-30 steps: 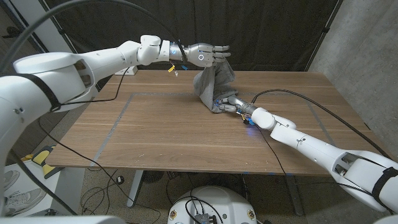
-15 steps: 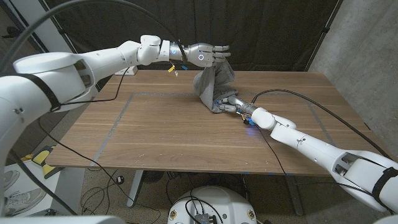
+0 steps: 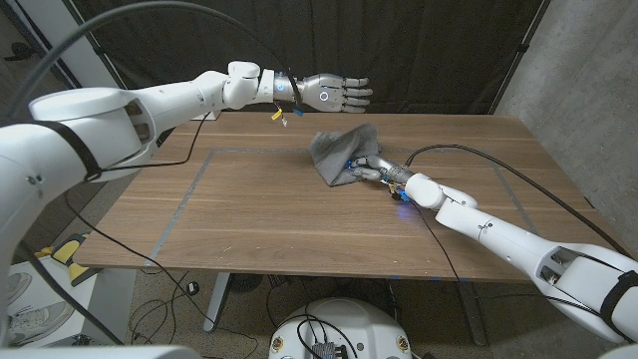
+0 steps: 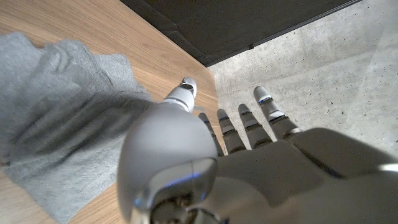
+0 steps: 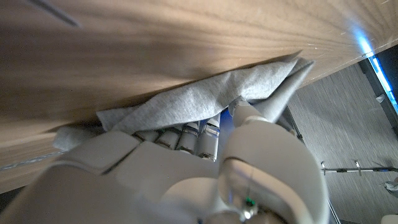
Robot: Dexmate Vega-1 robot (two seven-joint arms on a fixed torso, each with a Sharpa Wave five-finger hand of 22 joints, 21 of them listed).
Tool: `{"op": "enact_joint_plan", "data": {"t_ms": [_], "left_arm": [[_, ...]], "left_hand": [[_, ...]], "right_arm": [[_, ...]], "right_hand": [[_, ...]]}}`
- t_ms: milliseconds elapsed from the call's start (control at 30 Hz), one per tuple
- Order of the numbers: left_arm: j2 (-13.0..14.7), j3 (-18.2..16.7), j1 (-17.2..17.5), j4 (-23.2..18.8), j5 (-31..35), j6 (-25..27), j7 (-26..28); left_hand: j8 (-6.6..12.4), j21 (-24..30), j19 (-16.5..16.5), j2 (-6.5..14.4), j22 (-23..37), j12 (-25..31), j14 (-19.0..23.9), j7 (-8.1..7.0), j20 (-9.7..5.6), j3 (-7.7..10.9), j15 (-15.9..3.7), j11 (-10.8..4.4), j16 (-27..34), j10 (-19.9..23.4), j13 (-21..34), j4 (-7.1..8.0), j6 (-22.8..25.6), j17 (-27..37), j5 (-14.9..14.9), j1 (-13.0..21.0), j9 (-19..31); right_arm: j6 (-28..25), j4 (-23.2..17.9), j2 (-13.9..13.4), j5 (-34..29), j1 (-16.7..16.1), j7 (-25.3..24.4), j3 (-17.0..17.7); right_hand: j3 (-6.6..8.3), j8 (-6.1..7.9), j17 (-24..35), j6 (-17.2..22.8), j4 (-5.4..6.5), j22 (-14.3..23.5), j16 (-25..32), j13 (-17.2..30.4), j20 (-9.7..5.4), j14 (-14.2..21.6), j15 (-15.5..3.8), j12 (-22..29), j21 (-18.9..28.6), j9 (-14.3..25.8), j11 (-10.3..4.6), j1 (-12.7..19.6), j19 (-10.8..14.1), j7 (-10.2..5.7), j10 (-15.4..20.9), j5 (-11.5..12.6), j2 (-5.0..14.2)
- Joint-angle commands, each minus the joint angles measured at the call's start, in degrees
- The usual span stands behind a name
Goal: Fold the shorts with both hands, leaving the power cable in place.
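Shorts [image 3: 339,153] crumpled under right hand [image 3: 371,168] gripping them; left hand [image 3: 334,94] above, spread, empty.

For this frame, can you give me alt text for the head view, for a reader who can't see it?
Grey shorts lie crumpled on the far middle of a wooden table, with the right hand on their near edge, fingers on the cloth. The left hand hangs in the air above and behind them, fingers spread, holding nothing. A black cable runs across the table's right side.
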Motion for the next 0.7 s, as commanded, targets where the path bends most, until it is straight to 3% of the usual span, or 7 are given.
{"op": "enact_joint_plan", "data": {"t_ms": [33,233,533,700], "left_arm": [[-27.02,6.03,1.29,33.89,-6.57,4.6,1.29],[-26.47,6.54,2.15,33.52,-9.54,5.9,5.13],[-16.6,9.16,2.74,18.43,-15.35,9.8,5.13],[-12.65,8.91,3.23,13.15,-16.04,10.86,5.13]], "left_hand": [[0.8,0.45,-0.85,1.62,0.17,0.22,-1.06,0.45,0.41,-0.48,-5.76,0.81,-0.01,-1.28,0.11,1.49,-0.66,0.5,0.2,-1.61,-0.16],[1.15,0.62,-1.12,2.73,0.19,0.52,-1.36,0.73,0.68,0.59,-5.39,1.16,0.08,-1.51,0.14,2.28,-0.39,0.66,0.46,-1.78,-0.22],[1.49,0.94,-1.36,2.48,0.21,0.86,-1.62,0.8,0.6,1.61,-5.25,1.13,0.14,-1.69,0.15,3.37,0.03,0.67,0.39,-2.53,-0.26],[1.61,1.14,-1.43,2.34,0.21,1.1,-1.64,0.71,0.58,2.29,-5.28,0.96,0.13,-1.49,0.14,3.46,0.26,0.56,0.35,-2.53,-0.29]], "right_arm": [[-9.43,-16.57,-5.97,0.6,-7.98,3.29,2.22],[-10.15,-18.04,-6.54,0.29,-8.23,3.14,2.5],[-11.83,-23.25,-8.59,-0.73,-8.92,1.71,4.25],[-14.41,-27.52,-10.27,-0.75,-9.78,1.55,5.83]], "right_hand": [[0.29,0.47,0.47,0.77,-0.43,0.45,0.39,0.34,8.7,3.29,3.38,0.34,0.45,0.22,2.8,-0.52,8.49,0.22,2.64,0.0,-0.34],[0.39,0.46,0.38,0.76,-0.49,0.45,0.3,0.34,8.77,3.32,3.38,0.34,0.44,0.22,2.89,-0.56,8.47,0.26,2.66,0.01,-0.42],[0.39,0.43,0.39,0.71,-0.46,0.45,0.27,0.34,8.85,3.35,3.38,0.3,0.41,0.22,2.61,-0.77,8.4,0.27,2.6,-0.03,-0.42],[0.35,0.41,0.4,0.65,-0.44,0.45,0.25,0.34,8.89,3.34,3.43,0.34,0.4,0.22,2.76,-0.91,8.37,0.25,2.72,-0.06,-0.46]]}}
